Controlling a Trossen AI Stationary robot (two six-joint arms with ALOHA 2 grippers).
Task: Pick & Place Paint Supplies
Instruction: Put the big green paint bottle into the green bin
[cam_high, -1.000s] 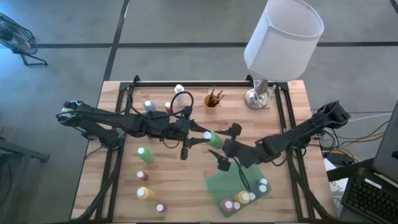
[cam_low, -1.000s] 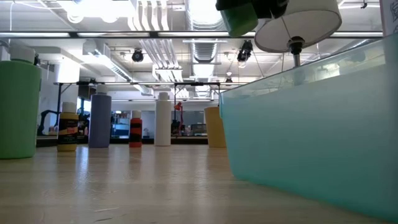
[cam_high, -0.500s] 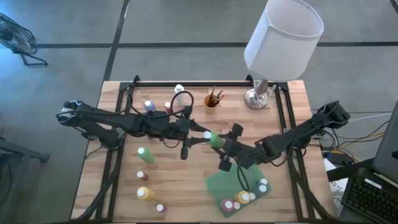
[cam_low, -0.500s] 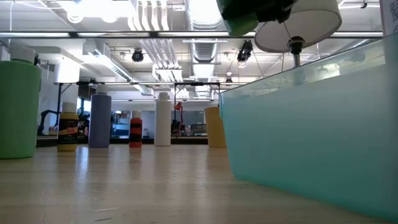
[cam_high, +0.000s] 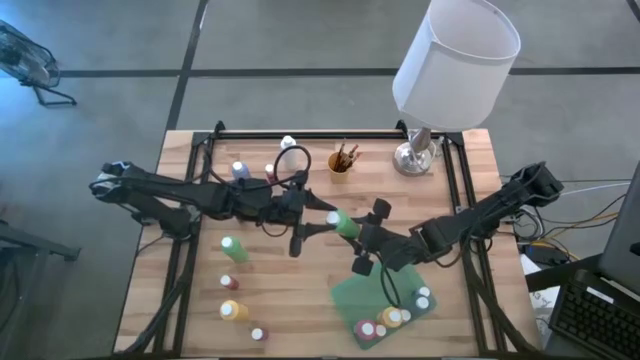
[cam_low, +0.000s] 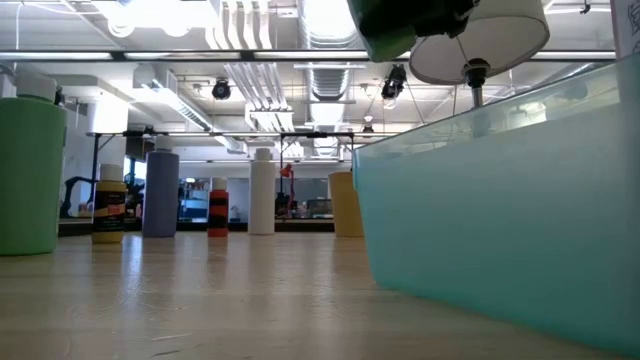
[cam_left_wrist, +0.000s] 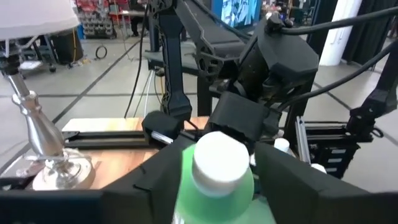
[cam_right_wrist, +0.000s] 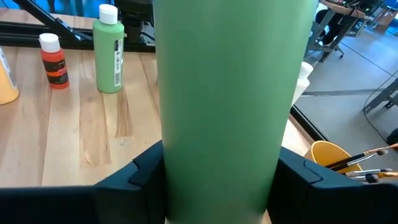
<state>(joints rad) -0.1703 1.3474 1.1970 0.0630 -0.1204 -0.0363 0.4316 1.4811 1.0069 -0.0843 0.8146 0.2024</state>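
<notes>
Green bottle gripped by the right end effector above the table (cam_high: 300, 300) as the left lets go

Near the table's middle, the left end effector (cam_high: 322, 224) and right end effector (cam_high: 362, 236) meet from opposite sides, the right with its fingers clenched on the white-capped green bottle (cam_high: 344, 223) that the left is letting go, held aloft. The green bin (cam_high: 352, 295), near the right arm, holds several small bottles. Another green bottle (cam_high: 233, 249), a yellow bottle (cam_high: 232, 311) and a cup of brushes (cam_high: 342, 160) stand apart on the wood.

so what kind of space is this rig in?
Probably an open lab or workshop: exposed ceiling ducts and strip lights, a polished concrete floor, and a wooden table on dark framing.
</notes>
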